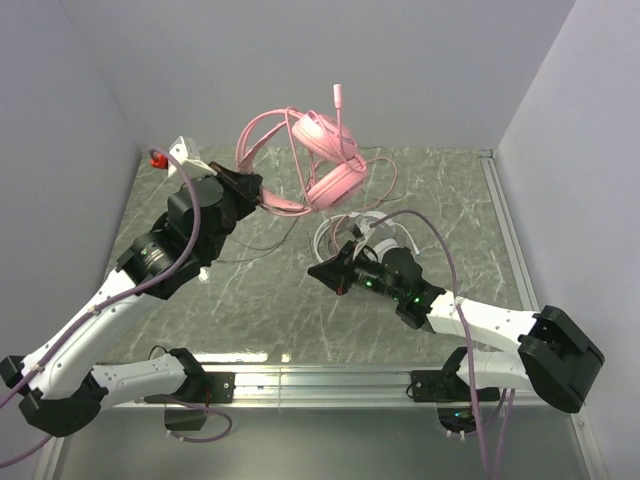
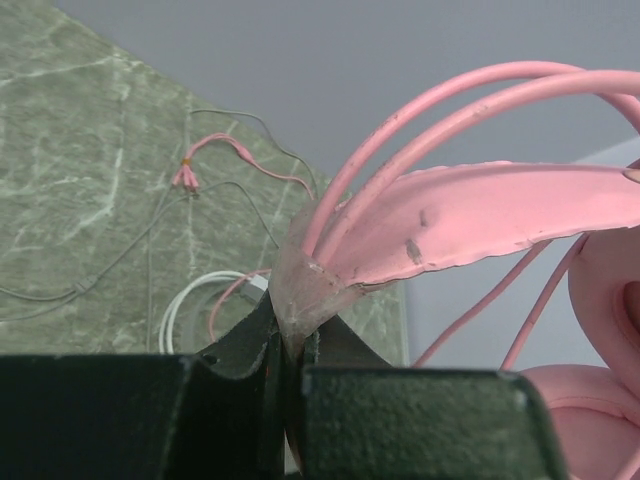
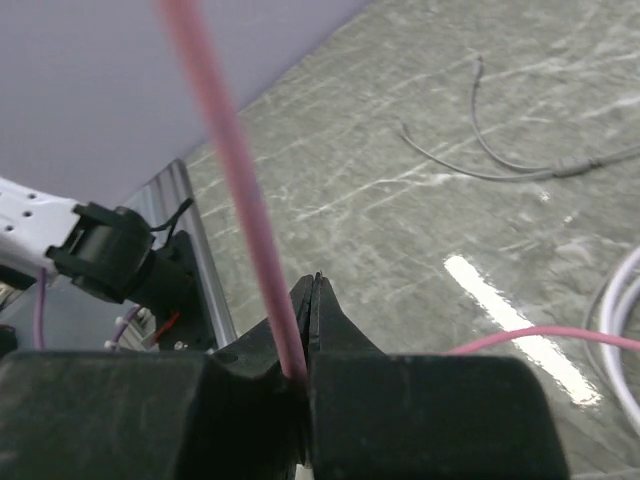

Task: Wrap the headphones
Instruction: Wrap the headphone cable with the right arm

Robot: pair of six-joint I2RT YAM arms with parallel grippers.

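The pink headphones (image 1: 325,150) hang in the air above the back of the table. My left gripper (image 1: 262,197) is shut on the end of their headband, seen close in the left wrist view (image 2: 470,215), with the jaws (image 2: 298,335) pinching its clear-taped tip. My right gripper (image 1: 318,270) is shut on the thin pink cable (image 3: 240,200), which runs up from between its jaws (image 3: 312,290). The white headphones (image 1: 378,228) lie on the table behind the right gripper, partly hidden; their pale cable also shows in the left wrist view (image 2: 180,305).
A thin dark cable (image 1: 262,245) lies across the marble tabletop (image 1: 270,310) and also shows in the right wrist view (image 3: 500,165). A white bracket with a red part (image 1: 158,160) sits on my left arm, near its wrist. Walls close three sides; a metal rail (image 1: 320,375) runs along the near edge.
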